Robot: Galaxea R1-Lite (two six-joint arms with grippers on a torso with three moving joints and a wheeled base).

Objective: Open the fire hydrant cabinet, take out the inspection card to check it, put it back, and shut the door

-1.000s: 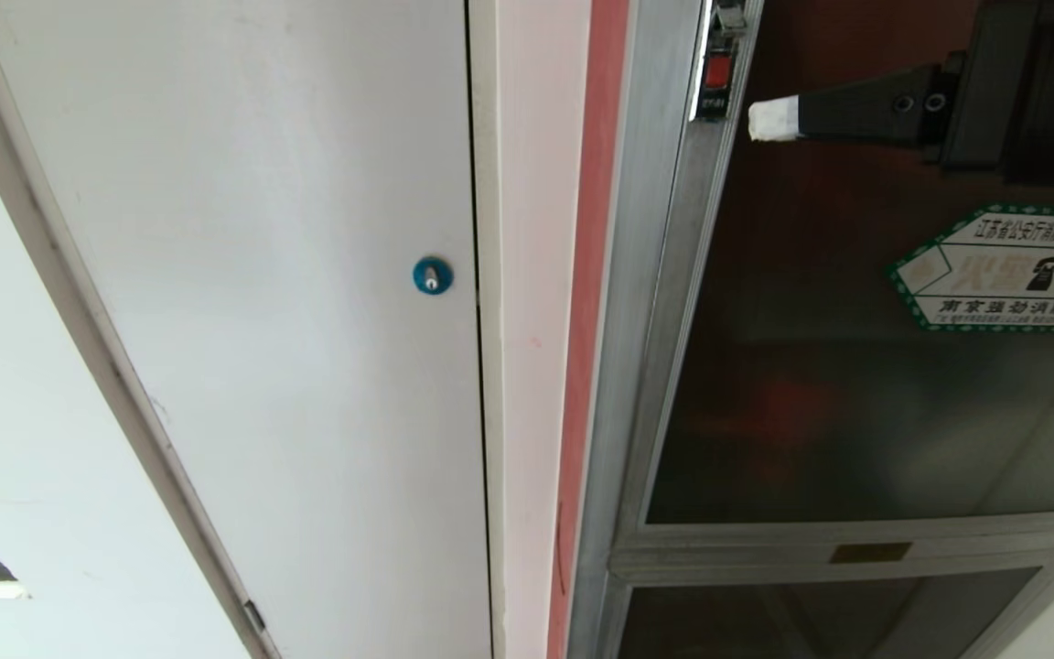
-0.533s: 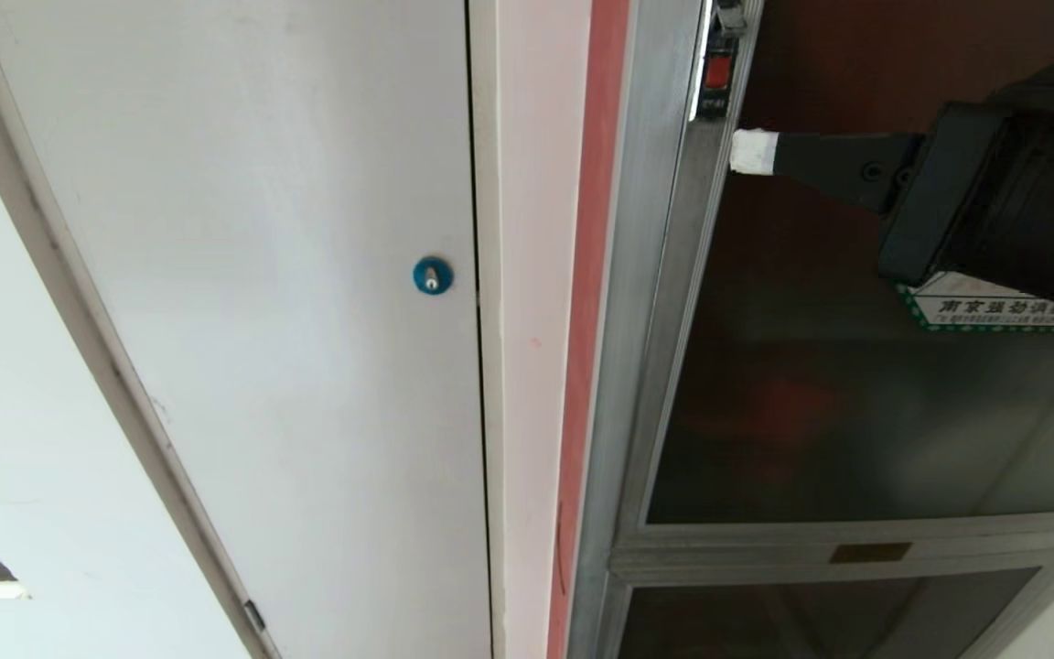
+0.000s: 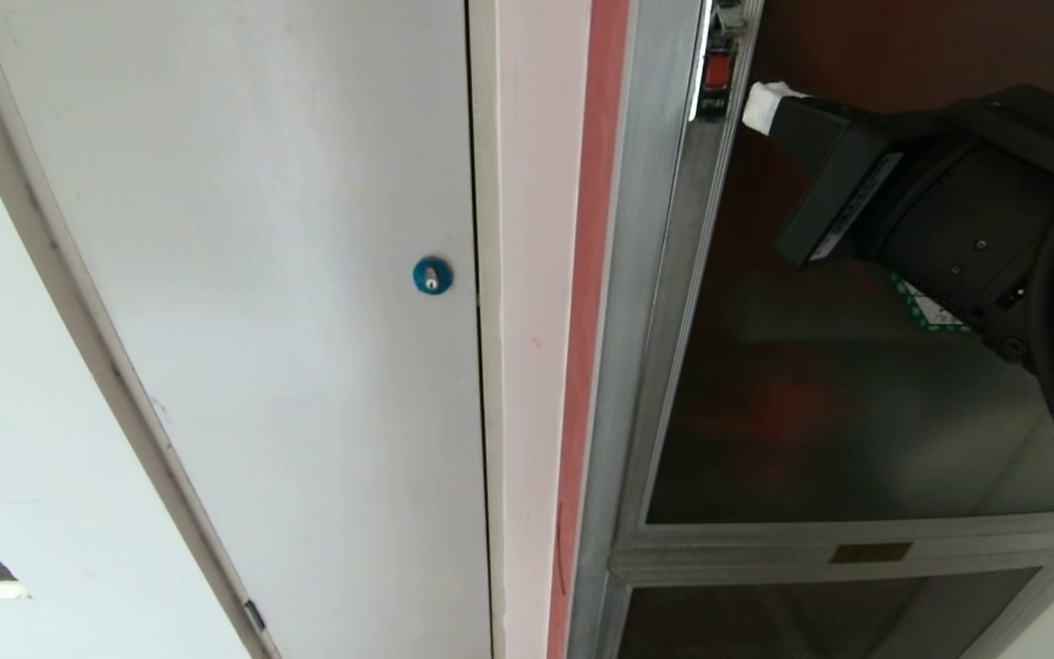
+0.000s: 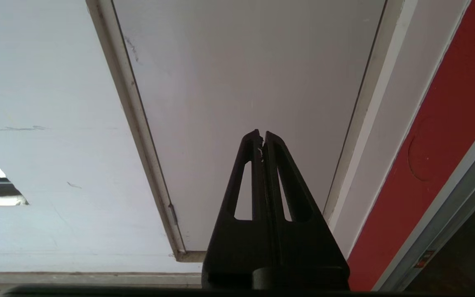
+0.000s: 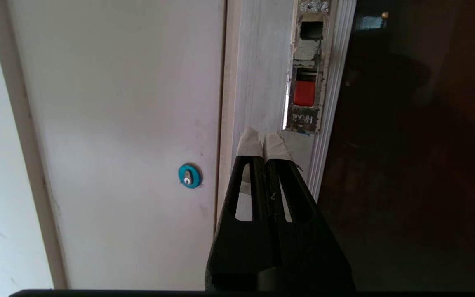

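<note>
The fire hydrant cabinet (image 3: pixel 646 275) fills the right of the head view, its aluminium frame beside a red strip. The door (image 3: pixel 811 412) of dark tinted glass lies flush in the frame. My right arm covers most of the green-bordered sticker (image 3: pixel 920 307). My right gripper (image 3: pixel 762 102) is shut, empty, and its white-taped tips sit at the door's left frame edge. They are just below the latch with the red button (image 3: pixel 717 71). In the right wrist view the right gripper (image 5: pixel 263 142) points at the red button (image 5: pixel 304 93). The inspection card is hidden. My left gripper (image 4: pixel 261 136) is parked and shut.
A plain white panel door (image 3: pixel 262 275) with a blue round lock (image 3: pixel 432 275) stands left of the cabinet. Below the door is a smaller lower glass panel (image 3: pixel 811 613) under a rail with a brass plate (image 3: pixel 870 552). White wall lies further left.
My right wrist has turned and the arm's body has swung down across the sticker. The taped tips dipped, then came back up to just under the latch. The door has not moved.
</note>
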